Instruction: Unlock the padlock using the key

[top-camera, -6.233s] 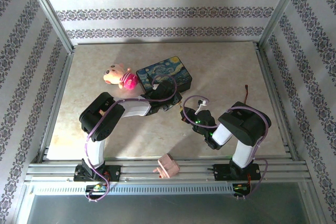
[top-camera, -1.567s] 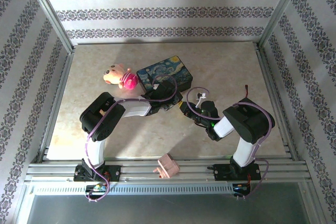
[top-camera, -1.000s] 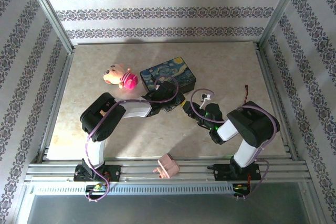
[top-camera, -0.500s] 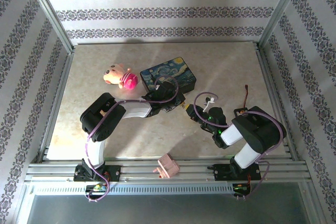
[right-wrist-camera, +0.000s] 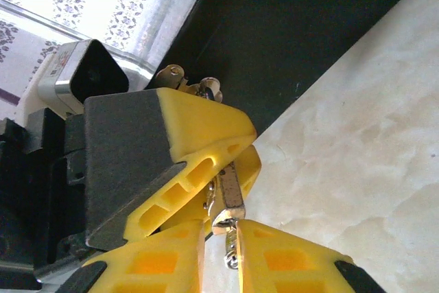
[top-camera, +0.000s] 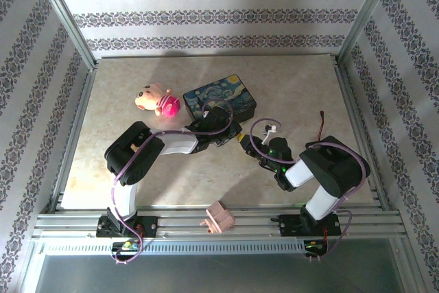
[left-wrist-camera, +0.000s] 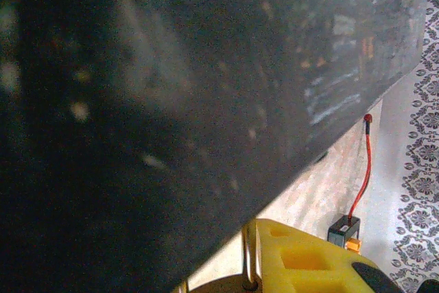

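We see the left gripper (top-camera: 231,135) clamped on the padlock (right-wrist-camera: 230,190) just off the 5 o'clock corner of the box (top-camera: 221,97) — the right gripper (right-wrist-camera: 221,232) meets it from 4 o'clock in the top view, part open around the key (right-wrist-camera: 232,246), whose tip touches the padlock. A plush toy (top-camera: 158,99) lies just beside the box, at its 9 o'clock.

You have a painted box (top-camera: 223,95) at the far middle of the tabletop (top-camera: 309,87), a plush toy (top-camera: 158,99) just left of it, and a pink block (top-camera: 219,217) on the near rail.
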Robot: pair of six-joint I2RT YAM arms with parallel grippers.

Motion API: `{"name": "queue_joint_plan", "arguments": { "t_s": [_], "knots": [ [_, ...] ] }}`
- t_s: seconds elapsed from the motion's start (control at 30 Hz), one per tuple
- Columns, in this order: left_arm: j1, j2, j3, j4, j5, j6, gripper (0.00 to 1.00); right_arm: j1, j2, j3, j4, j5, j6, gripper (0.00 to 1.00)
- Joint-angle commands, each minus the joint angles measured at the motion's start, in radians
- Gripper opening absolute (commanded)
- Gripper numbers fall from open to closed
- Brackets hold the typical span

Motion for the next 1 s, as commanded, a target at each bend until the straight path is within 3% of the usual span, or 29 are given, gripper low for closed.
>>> {"name": "queue_joint_plan", "arguments": {
  "t_s": [0.0, 0.97],
  "knots": [
    [-0.024, 0.016, -0.026, 0.014, 0.118, -0.068, 0.24, 0.017, 0.021, 0.011, 0.034, 0.02, -0.012, 0.19],
    [-0.024, 0.015, -0.013, 0.003, 0.118, -0.065, 0.23, 0.046, 0.036, -0.034, 0.04, 0.099, 0.017, 0.22]
  ]
}}
